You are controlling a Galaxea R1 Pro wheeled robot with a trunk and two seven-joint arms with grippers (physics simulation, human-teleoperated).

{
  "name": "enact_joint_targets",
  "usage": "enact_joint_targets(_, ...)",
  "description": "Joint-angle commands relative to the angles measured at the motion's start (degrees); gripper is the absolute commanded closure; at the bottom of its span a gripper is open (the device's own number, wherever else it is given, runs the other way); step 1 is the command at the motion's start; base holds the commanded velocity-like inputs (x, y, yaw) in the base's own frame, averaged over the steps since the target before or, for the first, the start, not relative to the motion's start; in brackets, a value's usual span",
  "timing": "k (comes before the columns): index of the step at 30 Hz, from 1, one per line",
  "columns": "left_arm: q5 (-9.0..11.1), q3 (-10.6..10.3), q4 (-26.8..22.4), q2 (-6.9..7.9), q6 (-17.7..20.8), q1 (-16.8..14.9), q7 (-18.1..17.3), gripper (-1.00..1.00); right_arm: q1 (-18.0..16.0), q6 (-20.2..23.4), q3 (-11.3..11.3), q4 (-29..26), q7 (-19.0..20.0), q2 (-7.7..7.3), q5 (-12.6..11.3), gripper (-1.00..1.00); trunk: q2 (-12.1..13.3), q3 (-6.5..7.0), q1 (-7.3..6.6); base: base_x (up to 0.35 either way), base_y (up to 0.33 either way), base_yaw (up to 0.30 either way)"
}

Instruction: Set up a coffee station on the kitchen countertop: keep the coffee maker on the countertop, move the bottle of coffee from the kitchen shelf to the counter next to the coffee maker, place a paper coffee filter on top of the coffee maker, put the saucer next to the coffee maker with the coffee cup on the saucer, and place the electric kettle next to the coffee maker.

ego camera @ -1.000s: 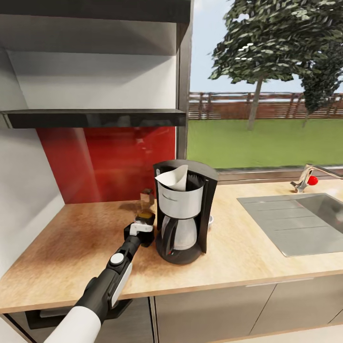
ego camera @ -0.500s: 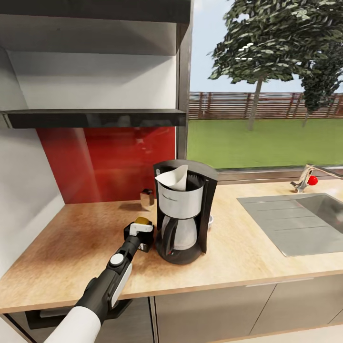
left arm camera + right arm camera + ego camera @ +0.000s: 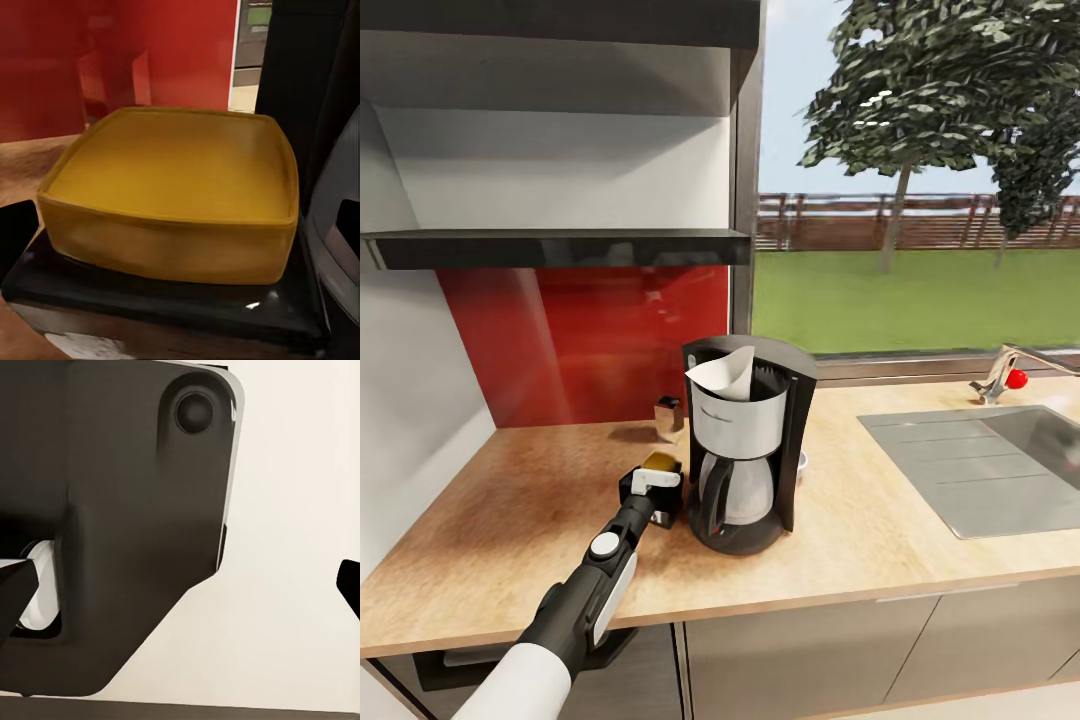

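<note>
One arm reaches over the countertop (image 3: 510,500) in the head view; the left gripper (image 3: 657,478) hides most of the bottle of coffee (image 3: 661,463), just beside the coffee maker (image 3: 745,450), whose top holds the paper filter (image 3: 725,374). Left wrist view shows the bottle's yellow lid (image 3: 176,180) close up; grip unclear. Right wrist view shows dark robot housing (image 3: 112,510); finger spread unreadable.

Steel sink (image 3: 1000,470); tap (image 3: 1005,372); tree (image 3: 920,90)

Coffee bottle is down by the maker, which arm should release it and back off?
Left. The left gripper is at the coffee bottle, which stands on the countertop just beside the coffee maker. The right wrist camera faces the robot's own dark housing, away from the counter.
</note>
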Motion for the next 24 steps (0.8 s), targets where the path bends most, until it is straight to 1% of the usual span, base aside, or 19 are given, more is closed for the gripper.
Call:
enact_joint_targets(1, -0.1, -0.1, 0.0, 0.0, -0.2, -0.1, 0.0, -1.0, 0.0, -0.1, 0.4, -0.1, 0.1, -0.04, -0.6, -1.0, -0.1, -0.11, 0.03, 0.0, 0.0, 0.0)
enact_joint_targets(10, -0.1, -0.1, 0.0, -0.05, -0.3, 0.0, 0.0, -1.0, 0.0, -0.1, 0.4, -0.1, 0.1, -0.05, -0.6, -1.0, -0.1, -0.11, 0.03, -0.007, 0.0, 0.0)
enact_joint_targets(16, -0.1, -0.1, 0.0, -0.07, -0.3, 0.0, 0.2, -1.0, 0.0, -0.1, 0.4, -0.1, 0.1, -0.03, -0.6, -1.0, -0.1, -0.11, 0.03, -0.22, 0.0, 0.0)
enact_joint_targets(24, -0.1, -0.1, 0.0, -0.07, -0.3, 0.0, 0.3, -1.0, 0.0, -0.1, 0.5, -0.1, 0.1, -0.06, -0.6, -1.0, -0.1, -0.11, 0.03, -0.064, 0.0, 0.0)
